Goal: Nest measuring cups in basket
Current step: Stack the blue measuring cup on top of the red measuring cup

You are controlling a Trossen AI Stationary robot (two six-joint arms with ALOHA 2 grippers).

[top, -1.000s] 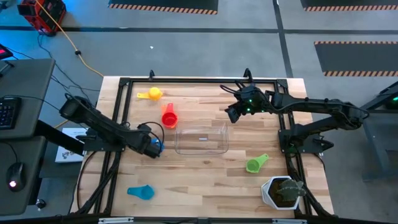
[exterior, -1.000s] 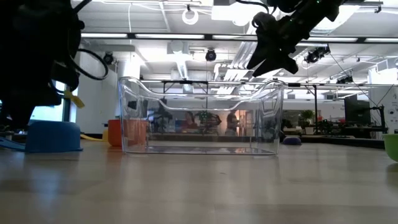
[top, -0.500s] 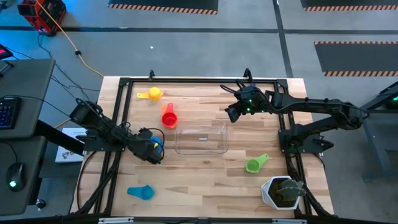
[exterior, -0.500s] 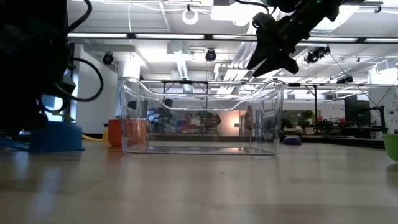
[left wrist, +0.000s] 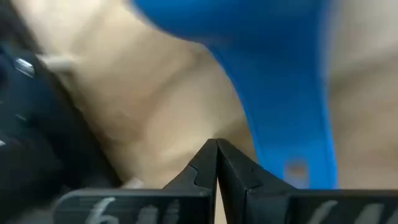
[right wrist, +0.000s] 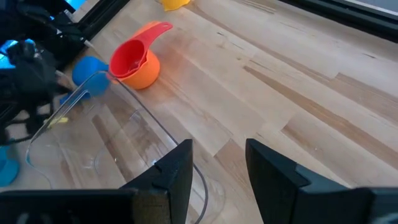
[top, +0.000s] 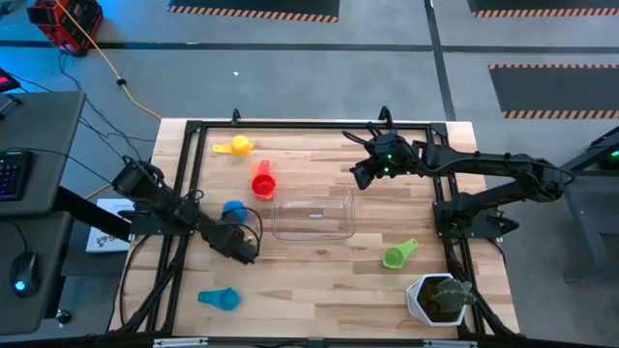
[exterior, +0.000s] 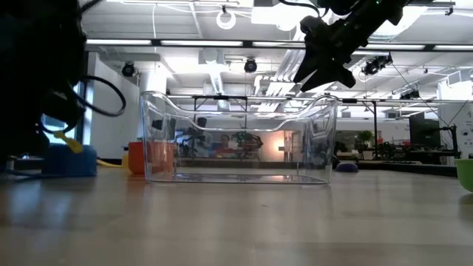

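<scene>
Logged left gripper closed on nothing just near of blue cup, left of basket; right gripper part-open, empty, above its far-right corner; judged reopening and realigning on cup necessary.

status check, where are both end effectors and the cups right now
Left end effector shut, empty, beside blue cup. Right end effector open, hovering over basket far corner. Basket empty; red cup nested in an orange one nearby. Nothing blocking.
</scene>
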